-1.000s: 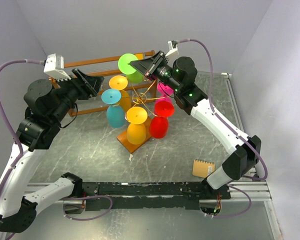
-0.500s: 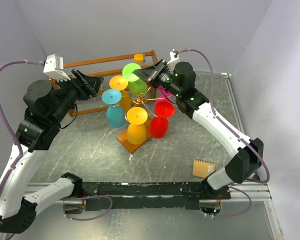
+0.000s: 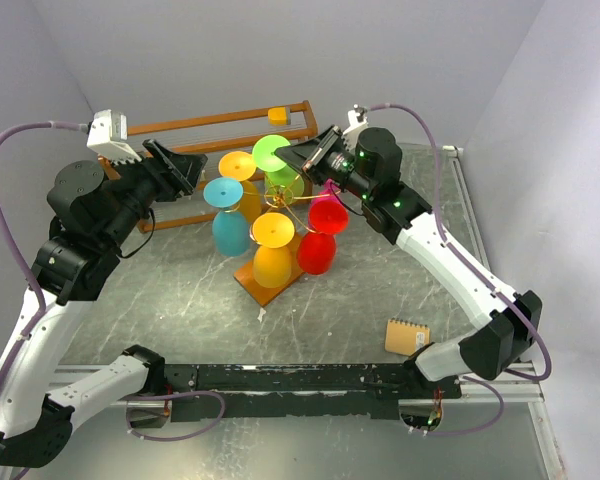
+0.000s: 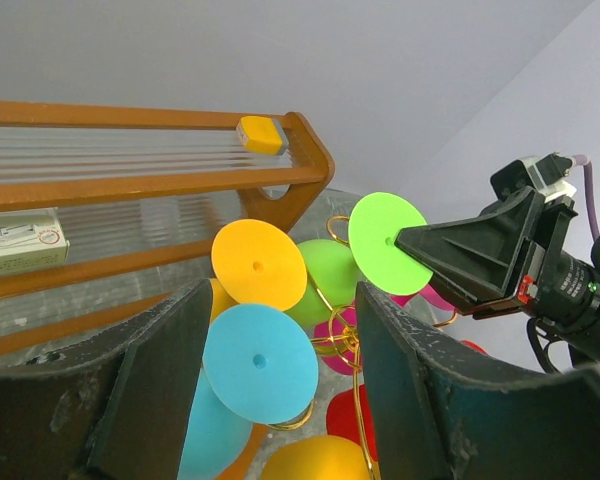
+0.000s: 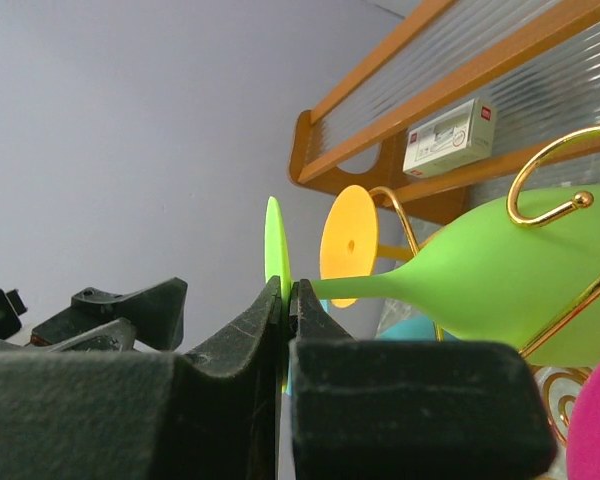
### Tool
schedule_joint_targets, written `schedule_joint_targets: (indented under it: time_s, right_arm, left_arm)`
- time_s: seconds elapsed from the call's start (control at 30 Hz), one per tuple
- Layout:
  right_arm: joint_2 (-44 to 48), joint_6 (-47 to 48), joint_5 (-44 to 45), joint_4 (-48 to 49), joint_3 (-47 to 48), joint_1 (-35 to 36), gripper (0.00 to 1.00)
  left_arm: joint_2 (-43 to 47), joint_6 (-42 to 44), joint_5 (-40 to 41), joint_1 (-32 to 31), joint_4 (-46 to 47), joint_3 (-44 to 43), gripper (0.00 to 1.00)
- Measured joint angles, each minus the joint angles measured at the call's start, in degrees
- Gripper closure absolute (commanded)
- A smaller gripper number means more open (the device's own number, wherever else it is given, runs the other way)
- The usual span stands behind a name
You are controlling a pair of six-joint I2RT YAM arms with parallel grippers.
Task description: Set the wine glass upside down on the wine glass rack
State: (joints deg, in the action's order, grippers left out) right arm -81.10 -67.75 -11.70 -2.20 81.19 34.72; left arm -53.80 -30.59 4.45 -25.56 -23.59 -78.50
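The gold wire wine glass rack (image 3: 280,195) stands on its orange-brown wooden base (image 3: 262,282) mid-table. Several coloured glasses hang on it upside down. My right gripper (image 3: 298,158) is shut on the round foot of a green wine glass (image 3: 271,152), whose bowl (image 5: 525,265) lies among the gold scroll arms (image 5: 550,170). The green glass also shows in the left wrist view (image 4: 385,242). My left gripper (image 3: 175,165) is open and empty, left of the rack, with a blue glass (image 4: 260,362) between its fingers' line of sight.
A larger brown wooden slatted shelf (image 3: 215,125) stands behind the rack, with a small yellow block (image 3: 277,115) on top and a white box (image 4: 20,242) inside. A small tan notepad (image 3: 407,336) lies near the front right.
My right gripper has carried the green glass down and right, from above the rack's back into the scroll arms. The left arm has not moved.
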Motion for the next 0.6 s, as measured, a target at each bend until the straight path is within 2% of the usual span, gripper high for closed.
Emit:
schedule_joint_targets:
  time_s: [0.6]
  right_arm:
    - [3.3,0.7,11.0,-3.8,-2.9,0.0,1.00]
  left_arm:
    - [0.0,0.0,0.1,0.0,0.0,0.0,0.31]
